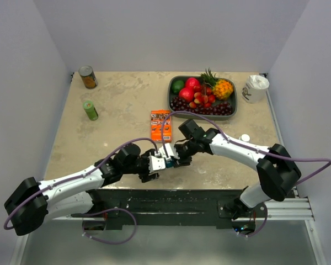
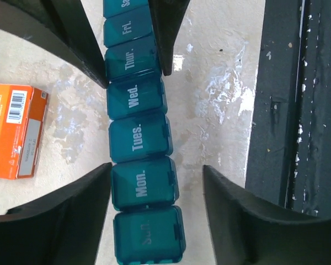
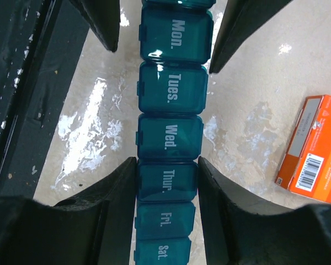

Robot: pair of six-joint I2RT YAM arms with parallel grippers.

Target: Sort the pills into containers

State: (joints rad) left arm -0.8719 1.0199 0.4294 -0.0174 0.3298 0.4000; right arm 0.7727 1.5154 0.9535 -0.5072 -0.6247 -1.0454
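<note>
ok so the teal pill organiser (image 2: 138, 138) is held up over the table (image 2: 220, 110), about the middle and close to the near edge. The orange box (image 2: 14, 130) is just on its far side and the dark rail (image 2: 298, 132) is on its near side. Sun. end points left, Sat. end right. The right gripper (image 3: 167, 161) is clamped on it, both fingers tight against the sides of the Thur. cell. The left gripper (image 2: 156, 168) is partly open and straddles the Mon. cell, holding nothing. Its far-side finger looks like it's touching the plastic, while the near-side one has a clear gap. That off-centre bit is what worries me. If the left one closes from there, I'd guess the far finger shoves the Mon. end toward the near edge before the other finger arrives. With Thur. pinned, the strip then either twists or slips out of the right's pinch. It's smooth thin plastic in a narrow grip, so there's not much holding it. Other worry: every lid I can see is shut and I can't spot a single pill in any view, so a lid has to get popped first. Squeezing a cell from the sides probably pins its lid down rather than helping. Prying one up with the strip held at only one cell could flip the whole thing, and there isn't much table on the near side.
</note>
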